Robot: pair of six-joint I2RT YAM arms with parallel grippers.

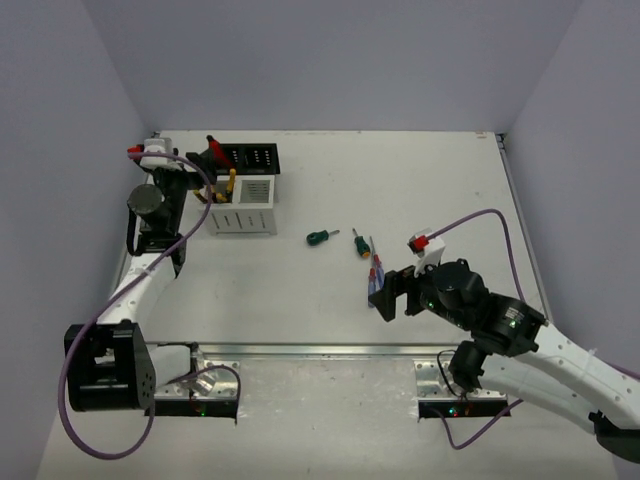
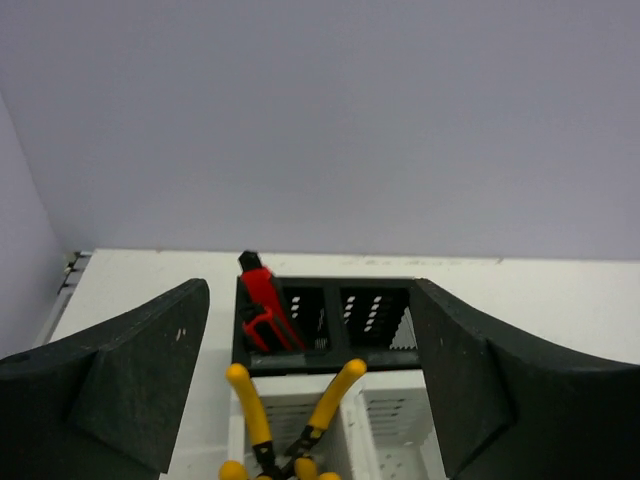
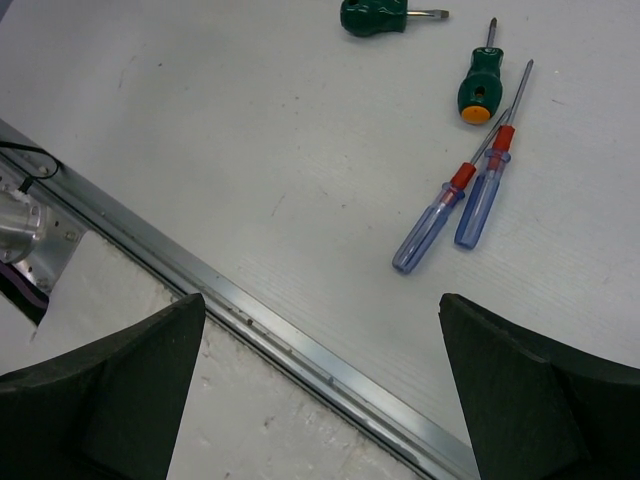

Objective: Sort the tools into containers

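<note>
White matte tabletop (image 1: 420, 180) I worked over, pale lilac walls (image 1: 330, 60) on three sides, silver rail (image 3: 300, 352) at near edge, my left claw (image 2: 310, 300) stood wide, right claw (image 3: 322, 305) wide too

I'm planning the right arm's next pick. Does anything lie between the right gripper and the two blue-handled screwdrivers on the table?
Nothing visible does. The right gripper is open, with only bare table between it and the blue-handled screwdrivers. A green-handled screwdriver lies beside their shafts, not in the path.
</note>
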